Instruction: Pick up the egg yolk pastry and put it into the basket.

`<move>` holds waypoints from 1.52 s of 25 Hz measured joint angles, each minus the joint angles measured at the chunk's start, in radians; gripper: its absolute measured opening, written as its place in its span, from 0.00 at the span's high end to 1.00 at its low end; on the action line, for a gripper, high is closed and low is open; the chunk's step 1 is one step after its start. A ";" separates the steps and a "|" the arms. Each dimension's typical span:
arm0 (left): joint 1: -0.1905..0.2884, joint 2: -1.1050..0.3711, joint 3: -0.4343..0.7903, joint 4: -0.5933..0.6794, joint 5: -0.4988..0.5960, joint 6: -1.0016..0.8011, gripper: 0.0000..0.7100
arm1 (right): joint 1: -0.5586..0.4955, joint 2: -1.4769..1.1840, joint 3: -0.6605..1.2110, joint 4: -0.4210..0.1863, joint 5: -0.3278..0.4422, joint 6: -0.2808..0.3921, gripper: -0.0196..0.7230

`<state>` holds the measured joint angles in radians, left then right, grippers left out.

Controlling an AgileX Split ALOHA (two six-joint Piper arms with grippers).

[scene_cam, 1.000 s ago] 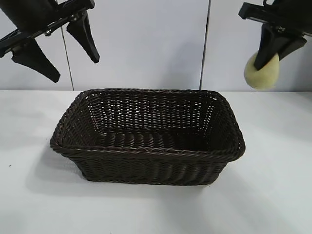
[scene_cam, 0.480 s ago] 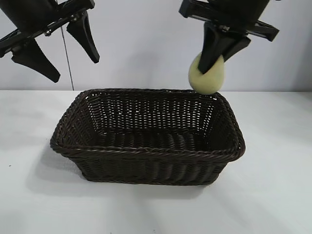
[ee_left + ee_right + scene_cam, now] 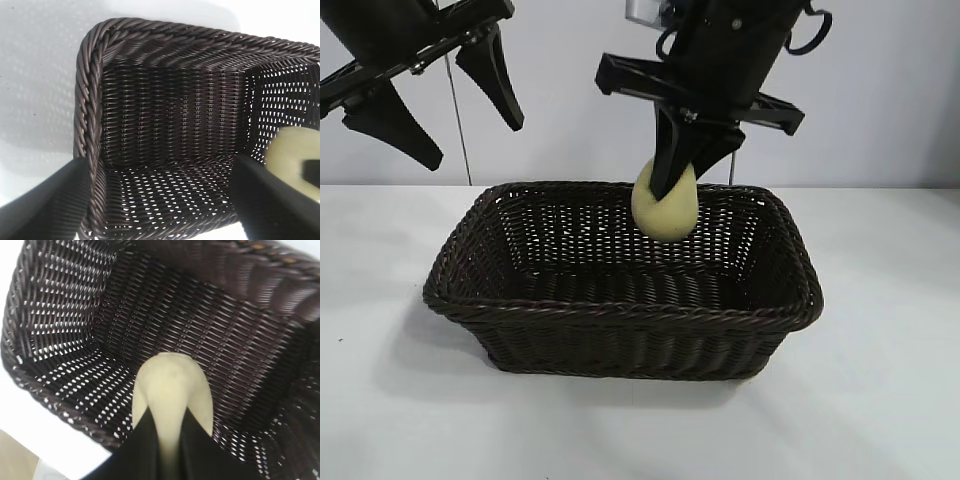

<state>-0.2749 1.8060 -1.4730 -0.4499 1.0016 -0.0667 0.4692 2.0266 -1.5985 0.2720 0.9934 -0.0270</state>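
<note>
Egg yolk pastry (image 3: 666, 212) now hangs over the basket (image 3: 620, 310), having swung in from far right and dropped to rim level, pinched by the right tool (image 3: 682, 178). Left tool (image 3: 435, 105) waits spread wide, up left, off the worktop (image 3: 880, 400). Left wrist view: pastry (image 3: 290, 150) peeks in at the basket's (image 3: 95, 100) far end. Right wrist view: pastry (image 3: 172, 385) squeezed above the weave (image 3: 75, 330) — release looks close.

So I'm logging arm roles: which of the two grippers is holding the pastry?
The right gripper, over the basket, is pinching the egg yolk pastry. The left gripper hangs open and empty above the basket's left end.
</note>
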 joint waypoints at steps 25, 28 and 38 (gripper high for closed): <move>0.000 0.000 0.000 0.000 0.001 0.000 0.21 | -0.148 -0.185 0.001 0.000 0.147 -0.041 0.43; 0.000 0.000 0.000 0.000 0.001 0.000 0.21 | -0.207 -0.198 0.001 0.002 0.169 -0.064 0.43; 0.000 0.000 0.000 0.000 0.015 0.000 0.21 | -0.401 -0.206 0.001 0.107 0.194 -0.114 0.43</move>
<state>-0.2749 1.8060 -1.4730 -0.4499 1.0166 -0.0667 0.0678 1.8207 -1.5977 0.3794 1.1870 -0.1411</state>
